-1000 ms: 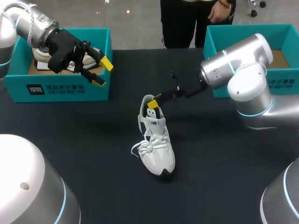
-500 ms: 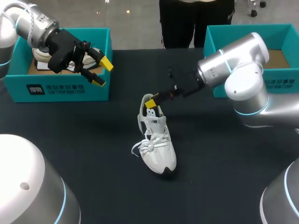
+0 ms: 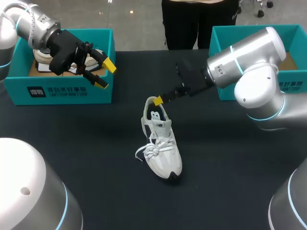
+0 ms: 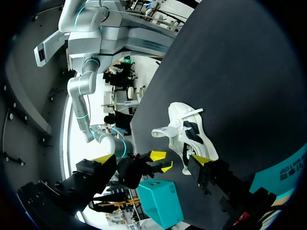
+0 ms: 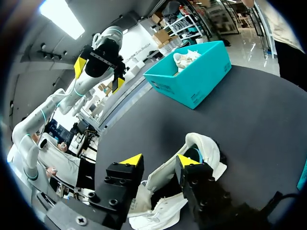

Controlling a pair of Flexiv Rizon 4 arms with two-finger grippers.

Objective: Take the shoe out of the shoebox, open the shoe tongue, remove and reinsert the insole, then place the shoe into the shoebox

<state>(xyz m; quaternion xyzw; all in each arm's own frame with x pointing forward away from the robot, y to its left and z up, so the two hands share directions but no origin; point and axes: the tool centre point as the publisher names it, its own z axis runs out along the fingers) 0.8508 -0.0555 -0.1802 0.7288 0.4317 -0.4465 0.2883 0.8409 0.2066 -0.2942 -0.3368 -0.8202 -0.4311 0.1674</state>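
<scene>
Right gripper: your right gripper point(image 5: 159, 163) hangs at the heel end of the shoe point(image 3: 160, 143). Its two yellow-tipped fingers point(image 5: 132, 160) stand apart, and part of the shoe's collar rises into the gap between them. You cannot tell from these views whether either finger touches the shoe.
Left gripper: your left gripper point(image 3: 105, 74) hovers over the near right corner of the left box point(image 3: 62, 91). Its fingers are spread wide with nothing between them.
Shoe: it is white with dark panels and white laces. It stands on its sole on the table point(image 3: 72, 134), about mid-table, outside both boxes. The toe points toward you and the heel points away, toward the right gripper. The mouth of the shoe is open at the top.
Left box: it is teal and sits on the far left of the table, well apart from the shoe. A white item point(image 5: 184, 58) lies inside it.
Right box: it is teal and sits at the far right point(image 3: 240, 28), partly hidden behind your right arm.
Table: it is covered in a dark cloth.
</scene>
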